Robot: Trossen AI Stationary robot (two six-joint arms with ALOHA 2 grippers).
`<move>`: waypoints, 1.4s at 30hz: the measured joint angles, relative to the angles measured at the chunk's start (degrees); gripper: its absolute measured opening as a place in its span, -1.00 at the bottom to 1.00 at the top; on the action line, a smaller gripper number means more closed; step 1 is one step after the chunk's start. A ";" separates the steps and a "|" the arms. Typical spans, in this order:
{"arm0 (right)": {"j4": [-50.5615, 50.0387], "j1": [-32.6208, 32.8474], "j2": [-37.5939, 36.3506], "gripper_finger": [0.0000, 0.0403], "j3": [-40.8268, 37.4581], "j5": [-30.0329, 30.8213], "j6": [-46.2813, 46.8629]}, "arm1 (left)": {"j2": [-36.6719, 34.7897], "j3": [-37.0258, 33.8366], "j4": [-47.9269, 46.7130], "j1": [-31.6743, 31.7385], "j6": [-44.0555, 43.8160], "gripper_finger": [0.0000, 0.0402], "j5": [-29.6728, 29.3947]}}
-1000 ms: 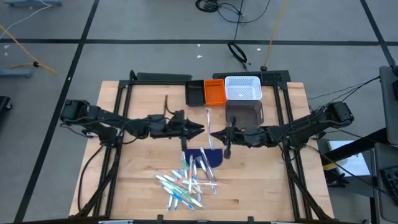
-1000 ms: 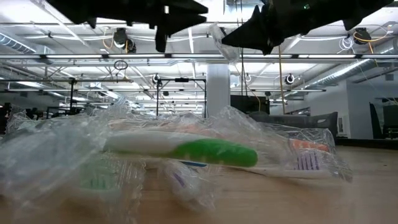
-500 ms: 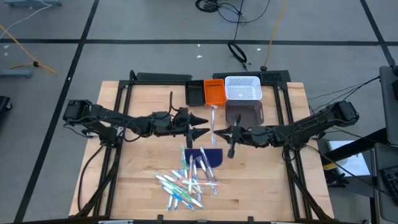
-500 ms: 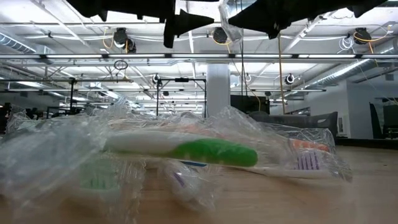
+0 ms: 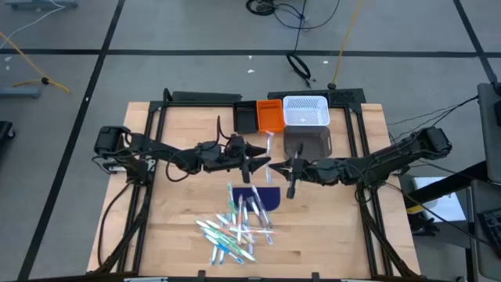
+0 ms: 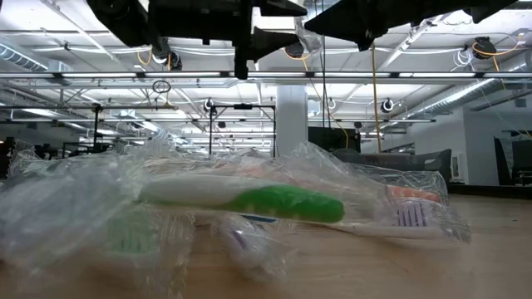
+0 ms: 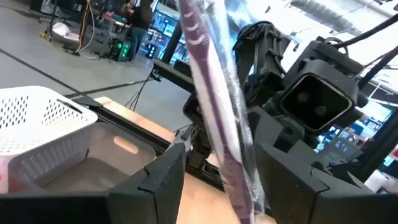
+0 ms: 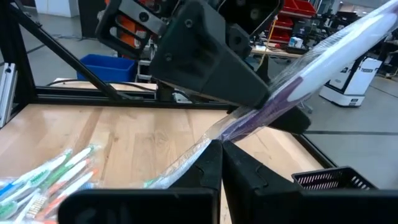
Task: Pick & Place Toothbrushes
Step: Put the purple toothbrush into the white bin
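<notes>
A purple-and-white toothbrush in a clear wrapper hangs in the air over the middle of the table. My right gripper is shut on it. My left gripper faces it from the left, open. In the left wrist view its two fingers stand on either side of the toothbrush with a gap showing. The other toothbrushes, wrapped, lie in a heap on the table near the front edge and fill the low view. My right gripper pinches the wrapped toothbrush near its purple end between its two shut fingers. A tail of clear wrapper runs on past them. The fingers come level from the table's right side and lie across the toothbrush. It is lifted clear and slants away from the fingers.
A dark blue mat lies between the heap and the grippers. At the far edge stand a black bin, an orange bin, a white basket and a dark bin. Bare wood lies left and right of the heap.
My left gripper has opened and gone toward the table's right edge, so that its fingers now stand around the toothbrush held by my right gripper. The toothbrush stays lifted clear in the right gripper.
</notes>
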 joint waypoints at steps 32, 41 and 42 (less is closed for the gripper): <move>-10.40 0.18 0.63 -0.27 0.00 4.34 2.40 | -0.13 6.18 -6.31 11.54 11.86 -0.98 4.94; -15.73 3.12 0.63 -0.15 0.00 4.24 7.52 | 6.83 27.03 -31.04 16.90 22.53 -0.98 7.35; -15.59 3.63 0.63 -0.16 0.00 4.22 7.56 | 8.36 29.31 -31.50 17.51 23.44 -0.98 8.37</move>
